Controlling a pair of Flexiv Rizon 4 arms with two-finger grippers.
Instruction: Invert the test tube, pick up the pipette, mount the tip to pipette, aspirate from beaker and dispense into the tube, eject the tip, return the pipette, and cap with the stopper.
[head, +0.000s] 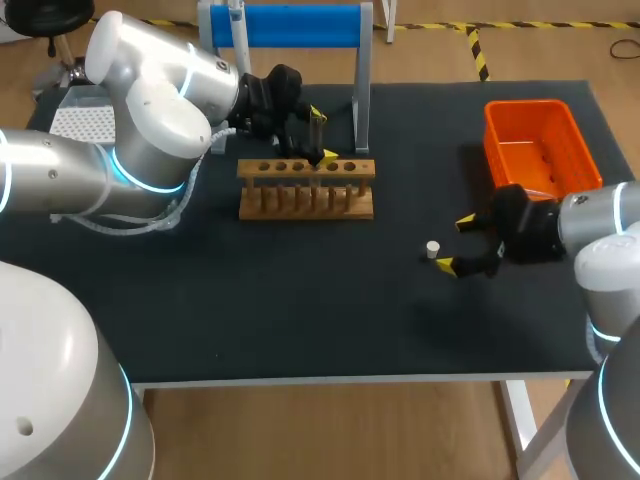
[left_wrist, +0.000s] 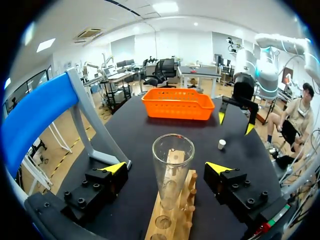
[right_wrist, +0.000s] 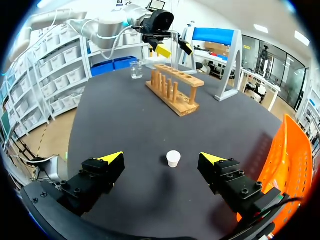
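Tube (left_wrist: 171, 160) upright in rack (head: 306, 188), left gripper (head: 322, 136) spread around it. Right gripper (head: 456, 244), spread, is just short of the stopper (head: 432, 248); capping apparently remains.

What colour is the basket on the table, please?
The basket is orange, shown best in the left wrist view.

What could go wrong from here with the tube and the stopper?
The tube stands in the rack between the open fingers of the left gripper; a sideways move could knock the glass. The stopper lies loose just beyond the open fingers of the right gripper; an off-centre close might flick it away.
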